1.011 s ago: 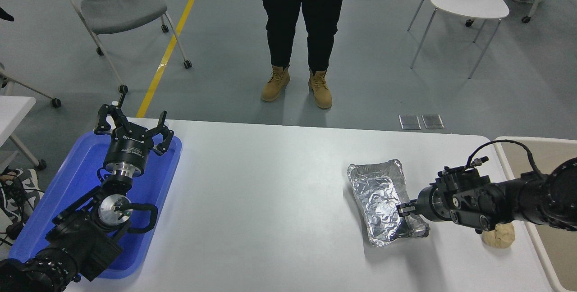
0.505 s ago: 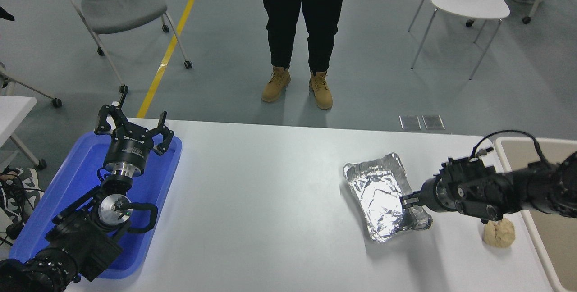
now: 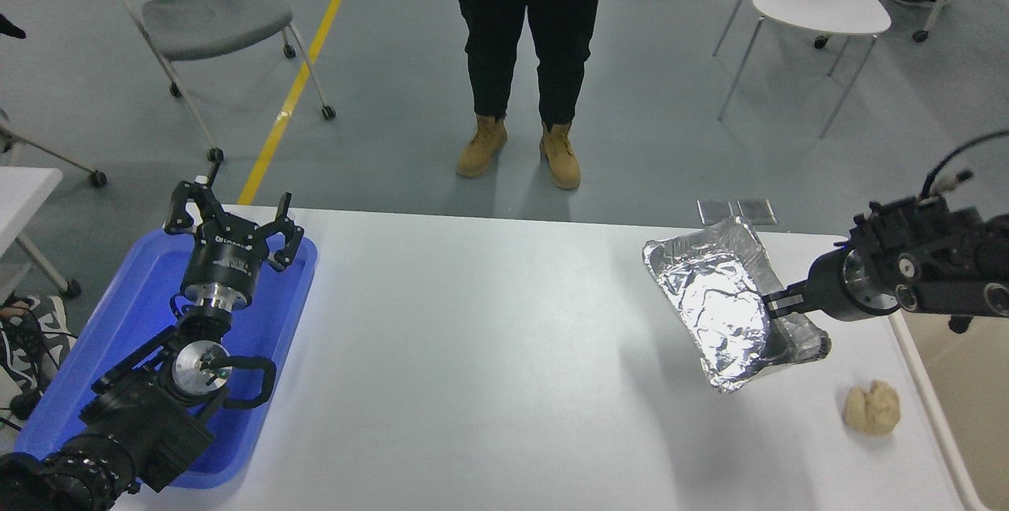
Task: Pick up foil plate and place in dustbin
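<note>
Right gripper [image 3: 776,307] pinching the right rim of the foil plate [image 3: 713,302], plate lifted off the white table [image 3: 489,353] and tilted (shadow beneath), beige dustbin [image 3: 958,385] just right, tan lumpy ball [image 3: 872,407] below, left gripper [image 3: 230,219] parked over blue tray [image 3: 134,314], fingers spread.

Bench [image 3: 489,353]: white, flat top, running across the whole view.
Blue tray [image 3: 118,337]: lies on the bench at its left end, partly past the left edge.
Tan lump [image 3: 873,407]: small, uneven, rests directly on the bench near the right edge, well apart from the tray.
Shadow: soft grey patch on the bench surface left of the lump.
Remaining surface: plain white.
</note>
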Controlling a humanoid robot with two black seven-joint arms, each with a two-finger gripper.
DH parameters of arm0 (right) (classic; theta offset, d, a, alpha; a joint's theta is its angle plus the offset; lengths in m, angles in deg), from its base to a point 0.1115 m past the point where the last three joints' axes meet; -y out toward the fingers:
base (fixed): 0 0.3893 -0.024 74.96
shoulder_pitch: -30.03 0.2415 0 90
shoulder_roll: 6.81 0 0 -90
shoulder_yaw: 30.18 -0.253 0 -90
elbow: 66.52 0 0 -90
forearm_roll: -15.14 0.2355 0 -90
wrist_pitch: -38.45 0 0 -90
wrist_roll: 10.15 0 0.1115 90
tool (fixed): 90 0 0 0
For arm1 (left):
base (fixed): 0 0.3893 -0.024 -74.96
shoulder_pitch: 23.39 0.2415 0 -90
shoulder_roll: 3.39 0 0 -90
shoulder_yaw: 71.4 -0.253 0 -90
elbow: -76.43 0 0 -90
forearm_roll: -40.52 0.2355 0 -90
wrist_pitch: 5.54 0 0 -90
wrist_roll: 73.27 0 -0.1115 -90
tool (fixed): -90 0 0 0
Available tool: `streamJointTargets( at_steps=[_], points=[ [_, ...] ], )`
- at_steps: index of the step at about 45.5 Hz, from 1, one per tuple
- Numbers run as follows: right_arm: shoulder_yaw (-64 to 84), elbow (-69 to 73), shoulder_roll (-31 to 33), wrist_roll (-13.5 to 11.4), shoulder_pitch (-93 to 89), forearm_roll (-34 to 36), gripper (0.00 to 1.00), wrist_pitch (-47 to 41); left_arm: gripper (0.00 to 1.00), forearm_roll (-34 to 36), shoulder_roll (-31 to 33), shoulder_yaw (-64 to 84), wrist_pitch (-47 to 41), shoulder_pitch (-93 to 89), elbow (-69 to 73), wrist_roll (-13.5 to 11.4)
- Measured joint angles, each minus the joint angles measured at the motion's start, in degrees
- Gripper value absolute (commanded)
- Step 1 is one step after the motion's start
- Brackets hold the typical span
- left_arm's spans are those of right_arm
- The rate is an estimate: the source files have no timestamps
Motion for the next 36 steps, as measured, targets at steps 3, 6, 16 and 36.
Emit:
streamJointTargets(
  at_steps=[3,6,16,36],
  points=[
    [1.2,2.4,1.1,0.0,4.0,0.0,0.0,-1.5,1.0,0.0,0.0,0.0,0.0,0.0,0.0,0.0],
    [2.0,4.4,2.1,0.0,7.5,0.0,0.0,-3.2,1.0,0.0,0.0,0.0,0.0,0.0,0.0,0.0],
    [3.5,10.1,5.3,-0.1,18.5,0.0,0.0,-9.0,1.0,0.0,0.0,0.0,0.0,0.0,0.0,-0.1],
    [5.2,13.6,7.3,-0.2,27.0,0.3,0.0,-13.3,1.0,0.0,0.0,0.0,0.0,0.0,0.0,-0.1]
  ],
)
